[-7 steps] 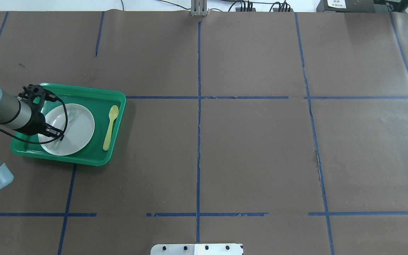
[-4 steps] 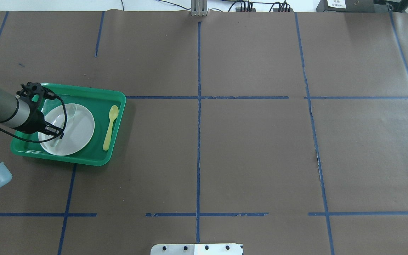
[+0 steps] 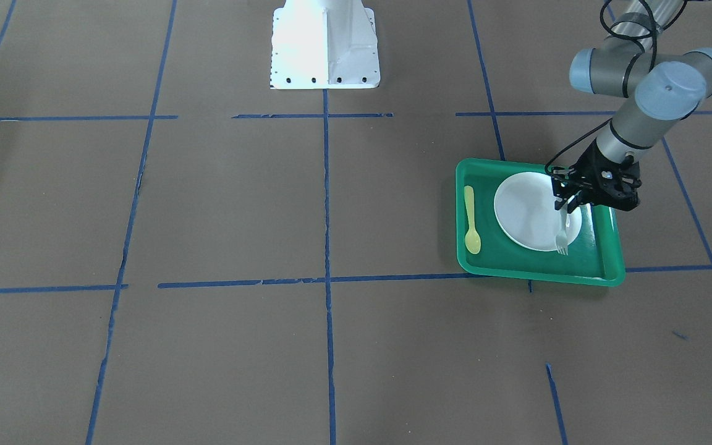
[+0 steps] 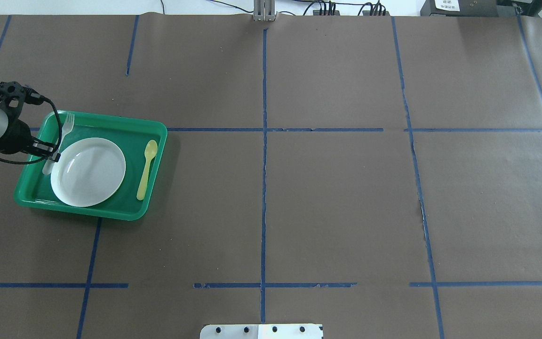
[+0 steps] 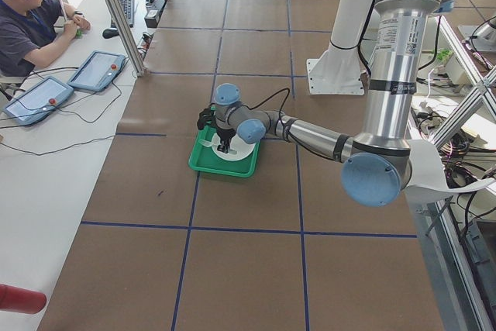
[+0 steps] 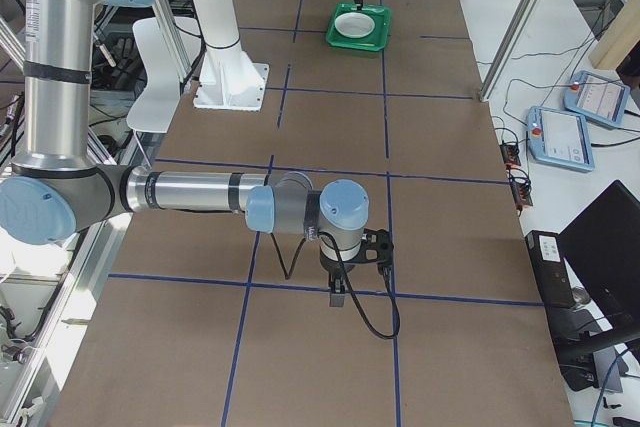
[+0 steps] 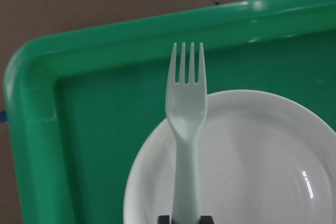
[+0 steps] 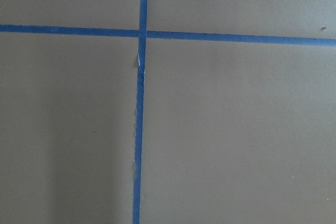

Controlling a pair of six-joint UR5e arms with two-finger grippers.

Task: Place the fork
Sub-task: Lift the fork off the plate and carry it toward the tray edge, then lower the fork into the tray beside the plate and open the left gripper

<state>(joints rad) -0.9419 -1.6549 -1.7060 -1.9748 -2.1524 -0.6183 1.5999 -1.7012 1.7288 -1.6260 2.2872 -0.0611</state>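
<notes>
My left gripper (image 4: 51, 157) is shut on the handle of the pale grey-white fork (image 4: 65, 127). It holds the fork over the left strip of the green tray (image 4: 111, 121), beside the white plate (image 4: 90, 172), tines toward the tray's far left corner. In the left wrist view the fork (image 7: 186, 114) sticks out over the plate's rim (image 7: 252, 161) and the tray floor (image 7: 100, 129). The front-facing view shows the gripper (image 3: 569, 207) and the fork (image 3: 562, 240). My right gripper (image 6: 340, 292) hangs over bare table far away; I cannot tell whether it is open or shut.
A yellow spoon (image 4: 147, 167) lies in the tray to the right of the plate. Brown paper with blue tape lines (image 4: 264, 188) covers the table. The robot's white base (image 3: 325, 43) stands at the table's near edge.
My left gripper has moved left and away from the robot with the fork, from over the plate to over the tray's left strip.
</notes>
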